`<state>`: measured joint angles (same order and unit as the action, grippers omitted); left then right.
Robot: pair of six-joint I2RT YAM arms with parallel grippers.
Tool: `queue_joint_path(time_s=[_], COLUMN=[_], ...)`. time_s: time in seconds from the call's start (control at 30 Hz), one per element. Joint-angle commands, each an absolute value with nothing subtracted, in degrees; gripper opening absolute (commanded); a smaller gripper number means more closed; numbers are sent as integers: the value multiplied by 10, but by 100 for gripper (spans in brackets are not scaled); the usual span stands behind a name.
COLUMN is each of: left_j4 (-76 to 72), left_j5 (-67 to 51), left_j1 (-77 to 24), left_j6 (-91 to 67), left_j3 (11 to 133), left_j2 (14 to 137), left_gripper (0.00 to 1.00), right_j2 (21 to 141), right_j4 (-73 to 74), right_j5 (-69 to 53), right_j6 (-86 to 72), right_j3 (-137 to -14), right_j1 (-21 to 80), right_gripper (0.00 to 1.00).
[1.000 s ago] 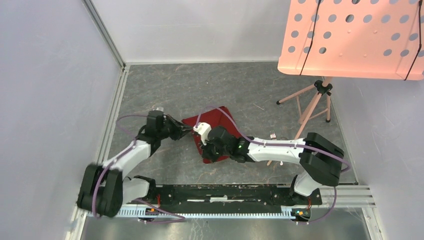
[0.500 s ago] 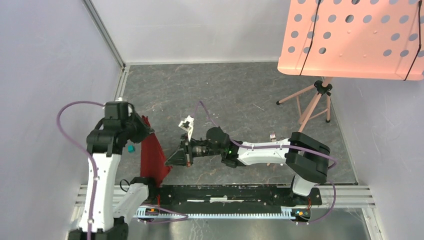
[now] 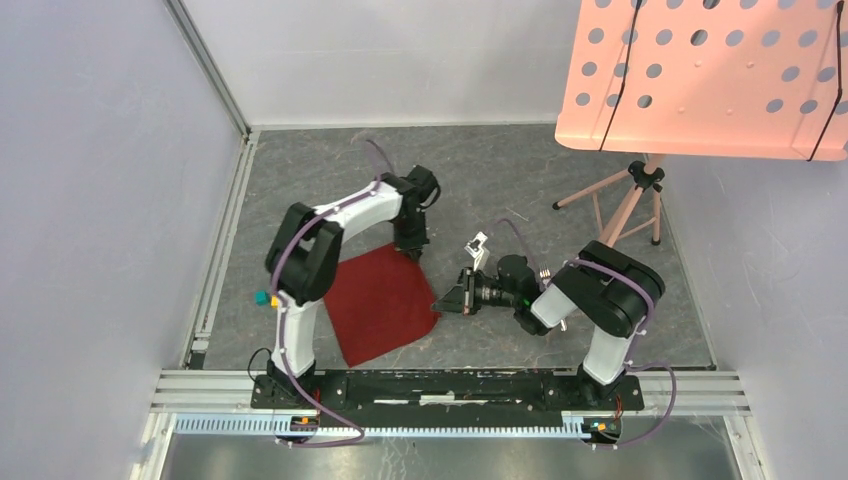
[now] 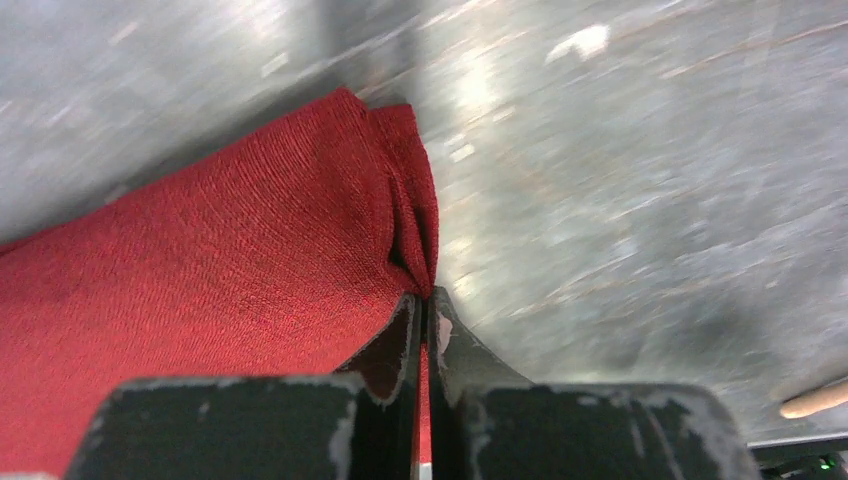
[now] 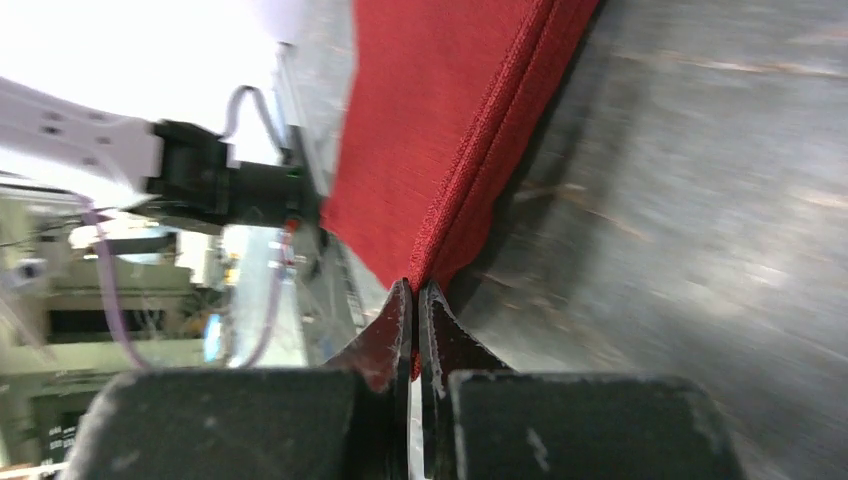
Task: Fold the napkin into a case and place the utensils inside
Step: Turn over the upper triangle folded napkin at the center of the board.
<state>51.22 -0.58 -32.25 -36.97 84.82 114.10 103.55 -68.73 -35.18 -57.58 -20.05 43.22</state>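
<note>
The napkin [image 4: 230,250] is matt, coarse-woven cloth. The table [image 3: 500,180] looks like mottled grey stone, faintly glossy. The left fingers [image 4: 390,350] are matt black, scuffed at the edges.

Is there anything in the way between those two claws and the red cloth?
Nothing visible. The left gripper is shut on the far corner of the napkin, and the right gripper is shut on its right corner, so both hold it directly.
</note>
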Motion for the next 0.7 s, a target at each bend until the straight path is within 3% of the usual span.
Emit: queue_joint_path(time_s=[0.0, 0.1, 0.33, 0.47, 0.67], left_j4=[354, 331, 314, 312, 297], left_j5=[54, 15, -71, -88, -105], left_j1=[-321, -327, -327, -324, -312], left_j6=[-321, -319, -275, -252, -248], left_j3=[964, 973, 927, 855, 689], left_j2=[1201, 1216, 1120, 1008, 847], left_gripper=[2, 8, 54, 64, 68], right_j2=[977, 941, 832, 796, 836], right_j4=[-450, -328, -84, -42, -37], right_j5=[-470, -431, -276, -220, -138], right_j6=[-360, -286, -167, -150, -178], right_j3=[-192, -201, -242, -269, -329], right_j1=[417, 396, 374, 374, 431], right_gripper=[0, 6, 46, 63, 64])
